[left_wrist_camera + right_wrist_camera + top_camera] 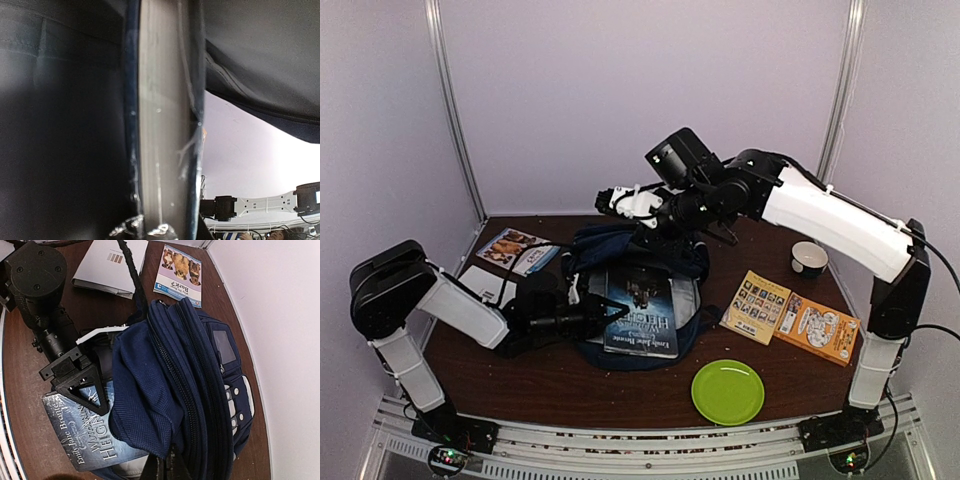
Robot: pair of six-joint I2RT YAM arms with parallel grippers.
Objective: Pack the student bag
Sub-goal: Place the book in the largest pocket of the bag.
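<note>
The student bag (638, 255) lies in the middle of the table, navy blue, with its mouth open toward the near edge. A blue "Wuthering Heights" book (642, 312) lies partly inside that mouth on the light lining. My left gripper (618, 316) is shut on the book's left edge. In the left wrist view the page edge (160, 125) fills the gap above the gripper (145, 232), with dark bag cloth (60, 125) beside it. My right gripper (652, 228) is shut on the bag's upper flap. In the right wrist view that gripper (167, 467) pinches the navy cloth (150, 390) above the book (85, 435).
A green plate (728, 391) sits near the front edge. A yellow booklet (756, 306) and an orange one (817, 327) lie at the right, with a cup (809, 258) behind them. A dog-picture booklet (515, 249) and a white booklet (485, 283) lie at the left.
</note>
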